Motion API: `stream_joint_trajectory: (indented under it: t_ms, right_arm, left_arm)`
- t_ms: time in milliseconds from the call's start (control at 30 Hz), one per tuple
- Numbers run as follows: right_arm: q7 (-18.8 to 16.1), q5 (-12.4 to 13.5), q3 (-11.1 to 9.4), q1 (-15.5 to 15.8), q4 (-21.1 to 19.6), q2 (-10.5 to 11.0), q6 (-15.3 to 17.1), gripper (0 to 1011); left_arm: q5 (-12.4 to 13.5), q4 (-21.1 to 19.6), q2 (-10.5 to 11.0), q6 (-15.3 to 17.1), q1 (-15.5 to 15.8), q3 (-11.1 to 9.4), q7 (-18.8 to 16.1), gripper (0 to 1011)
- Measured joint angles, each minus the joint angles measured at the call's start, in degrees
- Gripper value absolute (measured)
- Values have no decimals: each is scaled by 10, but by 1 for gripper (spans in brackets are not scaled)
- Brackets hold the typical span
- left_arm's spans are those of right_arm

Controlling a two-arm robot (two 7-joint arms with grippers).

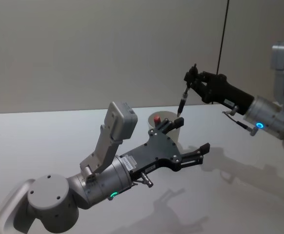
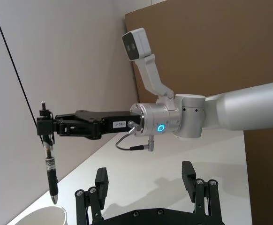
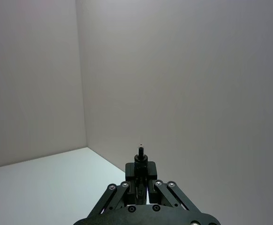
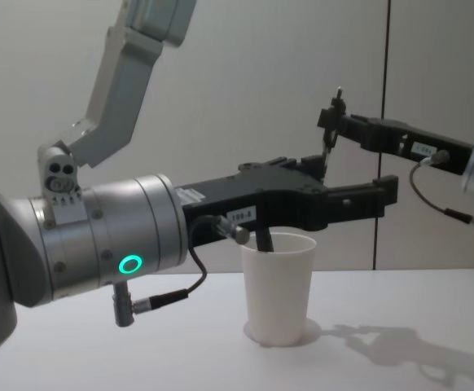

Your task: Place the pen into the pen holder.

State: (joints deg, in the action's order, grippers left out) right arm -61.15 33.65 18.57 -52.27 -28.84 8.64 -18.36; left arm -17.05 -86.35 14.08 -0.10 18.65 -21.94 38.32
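Note:
My right gripper [image 1: 190,78] [image 2: 45,127] [image 3: 140,169] [image 4: 333,122] is shut on the upper end of a dark pen [image 1: 182,101] [image 2: 50,168]. The pen hangs upright with its tip just above the rim of the white paper cup [image 1: 170,117] [image 2: 42,216] [image 4: 279,285], the pen holder. The cup stands upright on the table, and a red-tipped object [image 1: 157,118] shows inside it. My left gripper [image 1: 193,134] [image 2: 145,172] [image 4: 356,182] is open at rim height beside the cup, holding nothing, and hides part of the cup and the pen's lower end in the chest view.
The pale table [image 1: 44,141] reaches back to a plain wall. A thin black cable [image 1: 224,34] runs down the wall behind the right arm. A brown board [image 2: 211,47] stands behind that arm in the left wrist view.

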Motion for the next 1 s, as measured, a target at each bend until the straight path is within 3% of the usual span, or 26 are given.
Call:
stream_joint_trajectory:
  t_ms: [433, 1000]
  right_arm:
    - [-22, 1, 12, -57, 121, -32, -46, 133]
    - [-34, -7, 18, -93, 202, -55, -73, 147]
  left_arm:
    - [0, 0, 0, 0, 0, 0, 0, 1000]
    - [0, 0, 0, 0, 0, 0, 0, 1000]
